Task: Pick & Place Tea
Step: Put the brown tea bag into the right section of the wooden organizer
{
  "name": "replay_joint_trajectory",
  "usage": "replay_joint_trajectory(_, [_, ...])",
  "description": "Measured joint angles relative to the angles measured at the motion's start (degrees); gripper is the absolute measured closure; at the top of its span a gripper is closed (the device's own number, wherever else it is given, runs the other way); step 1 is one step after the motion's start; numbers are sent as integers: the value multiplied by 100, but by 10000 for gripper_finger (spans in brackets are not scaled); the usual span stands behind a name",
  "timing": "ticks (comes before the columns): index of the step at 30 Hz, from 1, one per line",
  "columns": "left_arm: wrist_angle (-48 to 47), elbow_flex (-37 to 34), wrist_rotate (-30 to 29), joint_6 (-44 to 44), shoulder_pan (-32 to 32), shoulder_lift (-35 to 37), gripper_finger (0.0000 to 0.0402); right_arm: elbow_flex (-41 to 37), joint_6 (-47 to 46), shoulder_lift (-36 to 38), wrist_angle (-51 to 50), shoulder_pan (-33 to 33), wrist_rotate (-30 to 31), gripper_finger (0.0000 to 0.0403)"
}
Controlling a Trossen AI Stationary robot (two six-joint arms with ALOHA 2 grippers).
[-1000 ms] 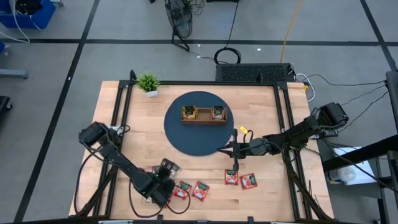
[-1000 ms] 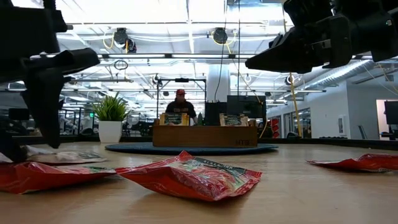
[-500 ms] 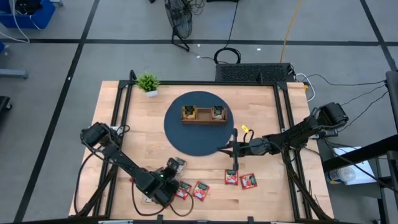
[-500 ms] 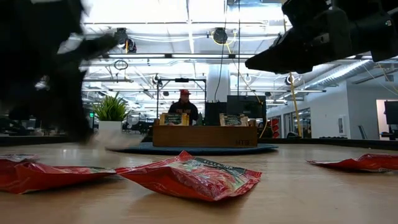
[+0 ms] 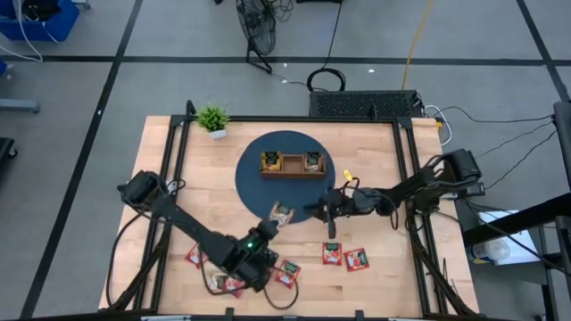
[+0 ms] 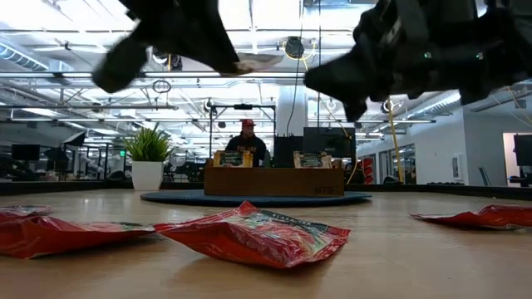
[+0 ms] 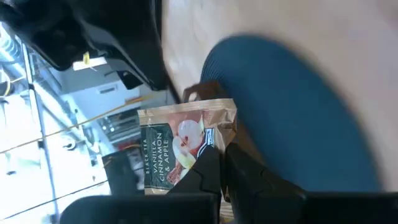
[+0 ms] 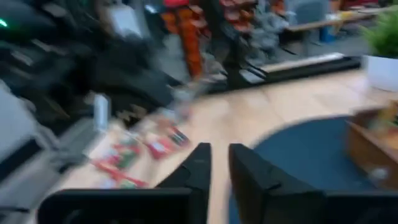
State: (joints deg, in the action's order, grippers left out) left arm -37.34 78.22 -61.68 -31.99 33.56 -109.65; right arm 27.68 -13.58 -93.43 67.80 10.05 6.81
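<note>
Left gripper: Your left gripper is up in the air over the near edge of the blue mat. Its two fingers are pinched tight on a tea bag.
Held tea bag: The tea bag in your left gripper is brown and green, with a picture of an apple. You can read "vanilla cinnamon & apple" on it. It sticks out past the fingertips and touches nothing else.
Right gripper: Your right gripper hangs above the right edge of the blue mat, just right of the held tea bag. Its fingers have a small gap between them, and nothing is in it.
Wooden tray: The wooden tray sits on the far half of the blue mat. You can see tea bags standing in its left and right parts.
Red tea bags on the right: Two red tea bags lie side by side on the wooden table, near the front edge, below your right arm.
Red tea bags on the left: More red tea bags lie near the front edge by your left arm. Some are partly hidden under the arm.
Plant: A small green plant in a white pot stands at the far left corner of the table.
Person: A person is far off in the room behind the tray.
</note>
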Motion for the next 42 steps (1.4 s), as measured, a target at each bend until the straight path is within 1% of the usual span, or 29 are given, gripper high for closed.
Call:
replay_joint_trajectory(1, [-1, 0, -11, -140, -71, 0, 391, 0, -86, -82, 235, -49, -100, 336])
replay_joint_trajectory(3, [32, 2, -40, -367, -200, 0, 392, 0, -278, -236, 589, -131, -111, 302])
replay_joint_trajectory(7, [167, 2, -137, -695, -382, 0, 392, 0, -549, -360, 710, -291, -112, 241])
replay_joint_trajectory(9, [280, 1, -138, -833, -440, 0, 392, 0, -692, -400, 742, -367, -116, 219])
replay_joint_trajectory(12, [494, 2, -129, -1019, -498, 0, 390, 9, -808, -403, 749, -447, -237, 201])
replay_joint_trajectory(16, [501, 2, -94, -1019, -563, 0, 392, 122, -829, -402, 790, -484, -586, 197])
replay_joint_trajectory(21, [505, 2, 18, -988, -586, 2, 392, 318, -821, -402, 765, -484, -837, 208])
replay_joint_trajectory(25, [509, 4, 18, -973, -583, 7, 386, 456, -758, -402, 650, -484, -866, 220])
replay_joint_trajectory(29, [587, 4, 21, -996, -586, 9, 392, 572, -680, -402, 358, -509, -888, 238])
replay_joint_trajectory(32, [619, 7, 27, -1013, -586, 9, 392, 646, -678, -402, 182, -583, -1040, 257])
replay_joint_trajectory(35, [623, 7, 29, -1014, -586, 9, 385, 664, -676, -402, 220, -653, -1054, 283])
replay_joint_trajectory(37, [655, 7, 37, -999, -586, 9, 384, 664, -670, -402, 249, -711, -1108, 310])
replay_joint_trajectory(40, [761, 8, 187, -988, -595, 9, 392, 707, -549, -402, 204, -822, -1516, 374])
replay_joint_trajectory(42, [850, 9, 358, -992, -619, 9, 393, 811, -473, -402, 7, -856, -1811, 394])
